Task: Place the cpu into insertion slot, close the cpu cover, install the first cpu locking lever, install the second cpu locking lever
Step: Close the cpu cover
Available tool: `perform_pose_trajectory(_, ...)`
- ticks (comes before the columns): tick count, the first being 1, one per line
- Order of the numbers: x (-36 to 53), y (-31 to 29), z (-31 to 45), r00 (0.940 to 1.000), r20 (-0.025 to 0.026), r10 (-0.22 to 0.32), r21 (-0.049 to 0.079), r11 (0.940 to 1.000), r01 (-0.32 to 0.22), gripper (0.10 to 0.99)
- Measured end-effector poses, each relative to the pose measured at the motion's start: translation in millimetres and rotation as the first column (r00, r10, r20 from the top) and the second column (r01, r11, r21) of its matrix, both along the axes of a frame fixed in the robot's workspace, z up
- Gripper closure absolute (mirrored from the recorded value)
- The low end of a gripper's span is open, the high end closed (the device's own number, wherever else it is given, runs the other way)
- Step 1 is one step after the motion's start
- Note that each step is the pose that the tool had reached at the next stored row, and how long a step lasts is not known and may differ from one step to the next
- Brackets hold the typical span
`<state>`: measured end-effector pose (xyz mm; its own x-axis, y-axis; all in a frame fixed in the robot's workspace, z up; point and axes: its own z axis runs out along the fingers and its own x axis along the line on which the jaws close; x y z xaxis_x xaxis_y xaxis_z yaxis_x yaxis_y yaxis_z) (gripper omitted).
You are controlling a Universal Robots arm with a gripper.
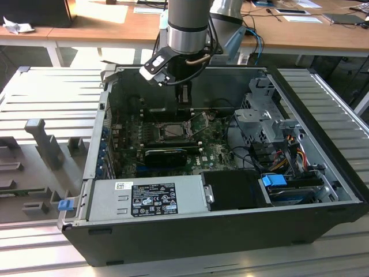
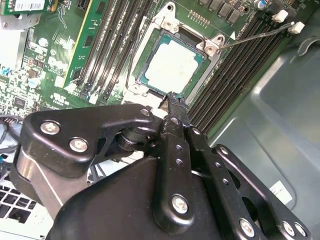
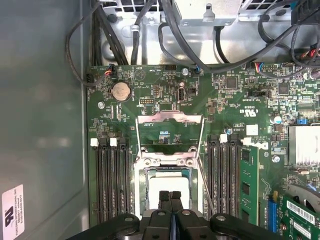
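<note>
One arm (image 1: 187, 26) comes pretty much straight down into the open computer case (image 1: 323, 190) in the exterior view. Its wrist is vertical and the jaws hang just above the motherboard (image 1: 213, 151), right by the insertion slot (image 1: 162, 131).

Second wrist view: the cpu (image 2: 172, 65) is sitting flat in the slot, silvery face up. The jaws are together with nothing between them, and the fingertips (image 2: 175, 102) sit right at the edge of the socket. Can't tell if they actually touch the chip. A thin lever rod (image 2: 255, 35) sticks out from one socket corner across the memory slots.

First wrist view: the cpu cover (image 3: 170, 119) is still flipped open, hinged back away from the chip, with green board showing through its window.
</note>
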<state>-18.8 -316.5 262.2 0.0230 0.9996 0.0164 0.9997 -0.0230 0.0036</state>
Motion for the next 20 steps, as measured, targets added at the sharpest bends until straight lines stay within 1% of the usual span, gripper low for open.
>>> perform_pose_trajectory(2,0.6,0.0,1.4,1.0000,0.0001,0.000,0.000,1.0000,0.000,0.980)
perform_pose_trajectory(4,3.9,0.0,2.1,1.0000,-0.0005,0.000,0.000,1.0000,0.000,0.980)
perform_pose_trajectory(6,4.0,0.2,6.6,1.0000,-0.0004,0.000,0.000,1.0000,0.000,0.980)
perform_pose_trajectory(10,5.7,0.2,8.6,1.0000,-0.0003,0.000,0.000,1.0000,0.000,0.980)
perform_pose_trajectory(14,12.1,0.1,8.9,1.0000,-0.0008,0.000,0.000,1.0000,0.000,0.980)
perform_pose_trajectory(20,24.4,0.2,8.9,1.0000,-0.0011,0.000,0.000,1.0000,0.000,0.980)
